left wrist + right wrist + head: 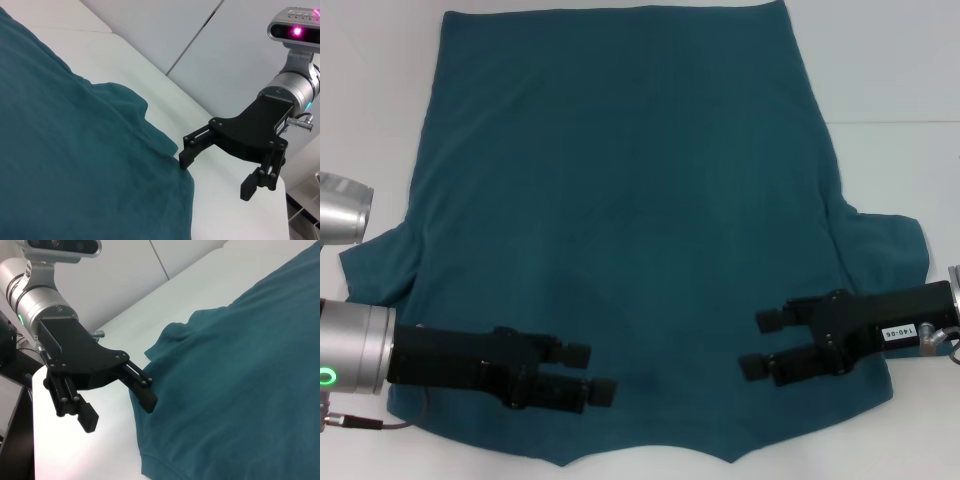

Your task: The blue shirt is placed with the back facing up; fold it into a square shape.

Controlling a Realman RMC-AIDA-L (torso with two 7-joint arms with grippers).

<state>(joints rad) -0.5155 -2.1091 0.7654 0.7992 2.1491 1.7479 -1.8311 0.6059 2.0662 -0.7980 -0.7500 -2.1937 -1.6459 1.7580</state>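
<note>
While the blue shirt (620, 230) lies spread flat on the white table (900, 160), its plain side is up, its collar edge nearest the robot and its hem at the far end. Both short sleeves stick out sideways from the shirt's body, and bare table shows beyond each sleeve and along both long side edges. Over the shirt's near part, just left of the middle, the left gripper (588, 373) hovers with its fingers spread apart and nothing between them. Over the shirt's near right part, just below the right sleeve, the right gripper (766, 343) hangs pointing inward toward the shirt's middle, its fingers likewise parted and empty.
</note>
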